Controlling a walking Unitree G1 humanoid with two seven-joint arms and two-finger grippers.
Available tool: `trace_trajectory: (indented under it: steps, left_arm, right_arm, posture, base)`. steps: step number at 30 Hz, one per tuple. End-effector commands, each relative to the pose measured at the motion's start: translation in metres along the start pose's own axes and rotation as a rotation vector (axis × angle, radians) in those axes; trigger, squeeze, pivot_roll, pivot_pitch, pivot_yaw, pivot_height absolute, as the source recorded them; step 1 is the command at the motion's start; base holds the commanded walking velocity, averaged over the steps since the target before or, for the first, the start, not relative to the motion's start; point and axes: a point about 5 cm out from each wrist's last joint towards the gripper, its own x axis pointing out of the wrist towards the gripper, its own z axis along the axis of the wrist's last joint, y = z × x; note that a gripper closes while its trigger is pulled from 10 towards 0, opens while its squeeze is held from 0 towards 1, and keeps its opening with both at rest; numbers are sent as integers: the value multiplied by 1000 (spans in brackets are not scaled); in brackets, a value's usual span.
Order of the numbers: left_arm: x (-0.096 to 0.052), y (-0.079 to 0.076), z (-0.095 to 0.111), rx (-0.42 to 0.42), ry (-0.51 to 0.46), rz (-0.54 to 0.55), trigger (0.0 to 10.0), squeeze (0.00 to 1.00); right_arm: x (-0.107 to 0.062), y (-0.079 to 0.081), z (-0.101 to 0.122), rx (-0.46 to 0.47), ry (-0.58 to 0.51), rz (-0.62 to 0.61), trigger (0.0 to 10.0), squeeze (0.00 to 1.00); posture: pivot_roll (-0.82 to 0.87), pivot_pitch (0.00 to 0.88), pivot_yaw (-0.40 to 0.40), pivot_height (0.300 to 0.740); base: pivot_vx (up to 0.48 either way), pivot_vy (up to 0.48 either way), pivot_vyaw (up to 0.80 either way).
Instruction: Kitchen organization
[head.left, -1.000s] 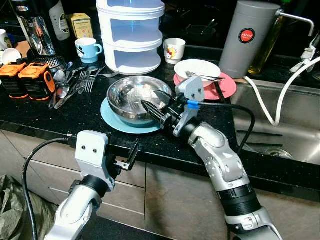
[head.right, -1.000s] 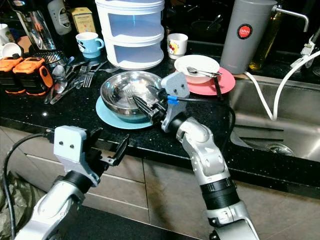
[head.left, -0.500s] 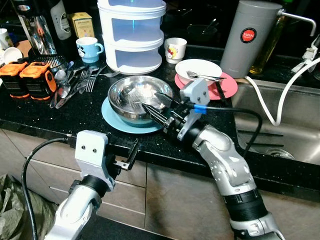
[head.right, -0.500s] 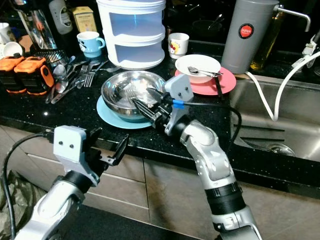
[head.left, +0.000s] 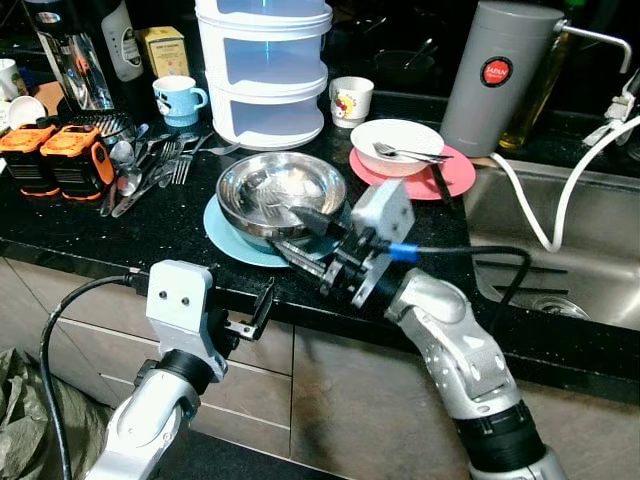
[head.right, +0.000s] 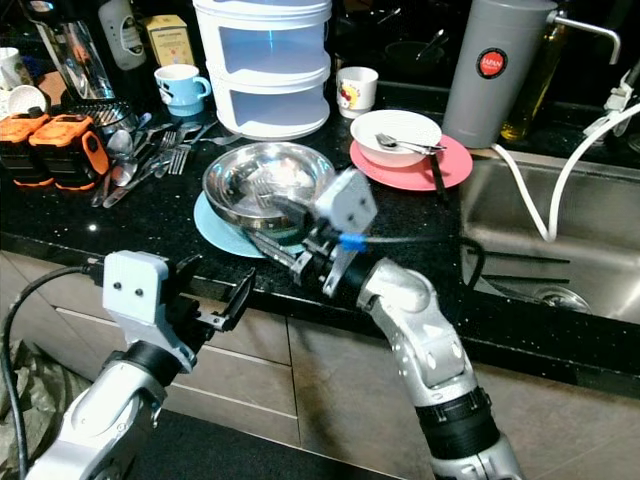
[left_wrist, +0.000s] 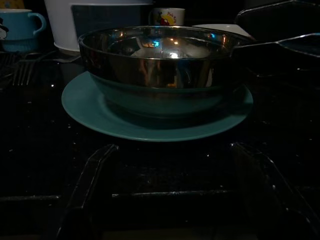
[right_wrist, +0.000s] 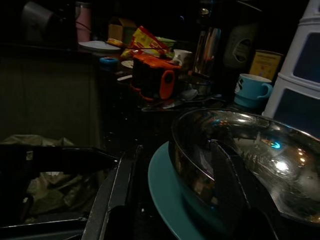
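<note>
One right gripper (head.left: 300, 233) finger reaches over steel bowl (head.left: 270, 190) rim

The right arm reaches forward and toward eleven o'clock from the lower right, elbow bent; its right gripper (head.left: 305, 232) has the two black fingers spread apart, pointing toward ten o'clock; the left arm rises from the lower left, forearm angled toward one o'clock; the left gripper (head.left: 262, 305) holds its fingers parted, empty.

Shiny steel bowl (head.left: 281, 193) upright on teal plate (head.left: 228, 237), counter edge.
</note>
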Motion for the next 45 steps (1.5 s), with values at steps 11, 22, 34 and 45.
trace_trajectory:
  steps: [11, 22, 34, 45]
  left_arm:
    - [3, -3, 4, 1, -13, -12, 10000, 0]
    - [2, -3, 4, -3, -11, -9, 10000, 0]
    - [2, -4, 3, -6, -11, -14, 10000, 0]
    - [3, -5, 2, -11, -12, -15, 10000, 0]
  right_arm:
    - [9, -13, 15, 92, -129, -136, 10000, 0]
    - [5, -17, 0, 78, -34, -168, 10000, 0]
    - [-2, -21, -17, 52, 101, -202, 10000, 0]
    - [-2, -18, -21, 60, 117, -178, 0, 0]
  posture:
    - [191, 0, 4, 740]
    - [193, 0, 0, 740]
    - [190, 0, -5, 740]
    - [186, 0, -8, 740]
  base:
    - [0, 0, 0]
    - [0, 0, 0]
    - [0, 0, 0]
    - [0, 0, 0]
